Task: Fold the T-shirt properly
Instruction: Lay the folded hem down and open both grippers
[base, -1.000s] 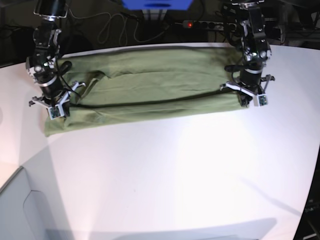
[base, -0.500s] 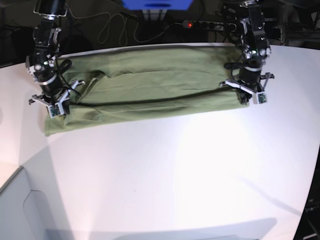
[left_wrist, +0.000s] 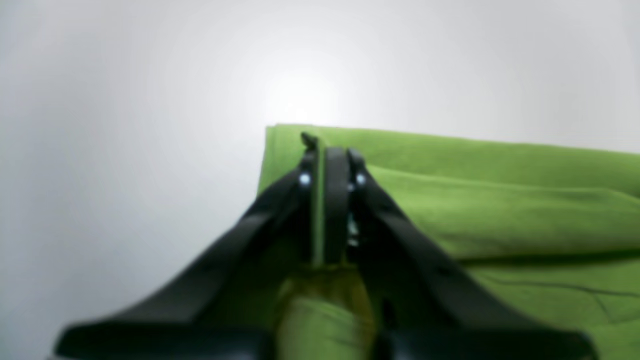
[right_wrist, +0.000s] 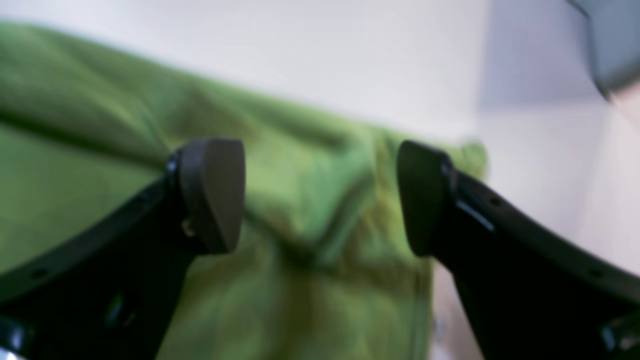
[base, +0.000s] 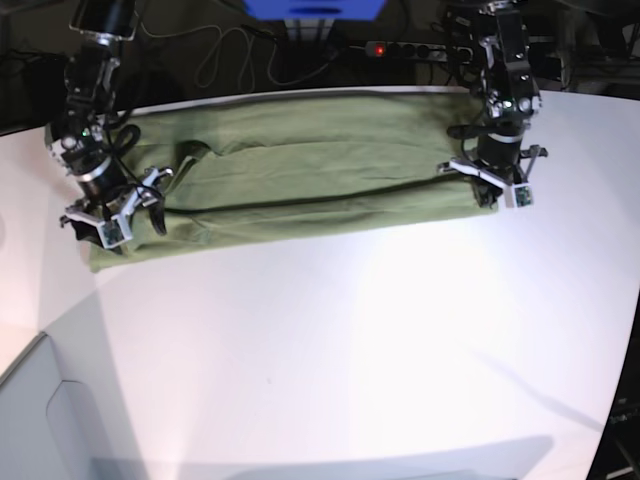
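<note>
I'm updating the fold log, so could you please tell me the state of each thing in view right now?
T-shirt: folded lengthwise into a long band, flat on the table, creased.
Left claw: nearly shut, thin sliver of green cloth between the pads at the shirt's corner.
Right claw: open wide above the shirt's other end, holding nothing.
Table: white, carrying the shirt.

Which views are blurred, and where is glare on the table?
Left wrist view: the claw is soft and out of focus, with a bright glare patch on the table beyond the T-shirt. Right wrist view: everything is blurred, cloth and claw alike. Base view: sharper, with broad glare on the table centre.
</note>
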